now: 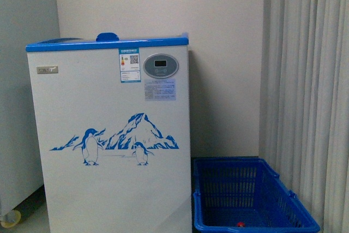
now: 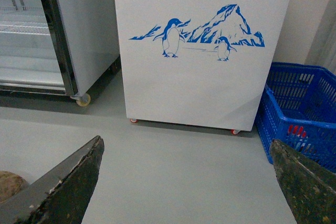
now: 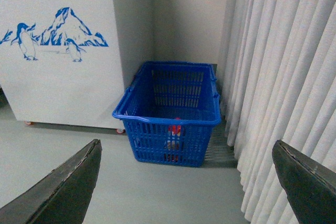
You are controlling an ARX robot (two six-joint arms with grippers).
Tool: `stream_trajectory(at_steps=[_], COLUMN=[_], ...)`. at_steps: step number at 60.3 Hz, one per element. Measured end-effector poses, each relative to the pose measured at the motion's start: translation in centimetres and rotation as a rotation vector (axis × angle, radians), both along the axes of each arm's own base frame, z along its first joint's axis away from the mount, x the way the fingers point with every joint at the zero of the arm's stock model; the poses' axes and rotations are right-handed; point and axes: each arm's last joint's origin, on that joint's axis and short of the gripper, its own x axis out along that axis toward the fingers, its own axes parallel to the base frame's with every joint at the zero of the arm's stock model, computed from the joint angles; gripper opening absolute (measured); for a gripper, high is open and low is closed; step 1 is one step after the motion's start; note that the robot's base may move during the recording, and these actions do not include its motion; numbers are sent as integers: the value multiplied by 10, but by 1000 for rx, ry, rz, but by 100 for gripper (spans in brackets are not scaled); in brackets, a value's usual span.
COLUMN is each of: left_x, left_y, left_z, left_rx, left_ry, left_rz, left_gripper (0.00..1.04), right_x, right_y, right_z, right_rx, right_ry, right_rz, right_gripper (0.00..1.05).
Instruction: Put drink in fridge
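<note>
Both the left end effector (image 2: pixel 185 141) and right end effector (image 3: pixel 186 142) were spread, empty. Mesh half-hid the drink (image 3: pixel 174 129) in the basket (image 3: pixel 165 117), 3 o'clock of the fridge (image 1: pixel 109 184).

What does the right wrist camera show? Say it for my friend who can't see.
A blue plastic mesh basket holding a small red-capped bottle sits on the grey floor between a white fridge with a blue penguin picture and a pale pleated curtain. The right gripper's dark fingers spread open nearest the camera.
</note>
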Motion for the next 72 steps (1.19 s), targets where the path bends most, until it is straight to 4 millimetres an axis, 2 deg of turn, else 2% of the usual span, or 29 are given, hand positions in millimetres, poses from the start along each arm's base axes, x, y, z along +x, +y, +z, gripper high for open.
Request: stream_trajectory(at_steps=[72], left_x=[0], left_y=[0], left_z=[0], left_rx=[0], left_ry=[0], left_rz=[0], left_gripper=[97], right_x=[0], right_y=[0], right_z=[0], right_rx=[0], right_ry=[0], right_rz=[0], right_gripper=[97])
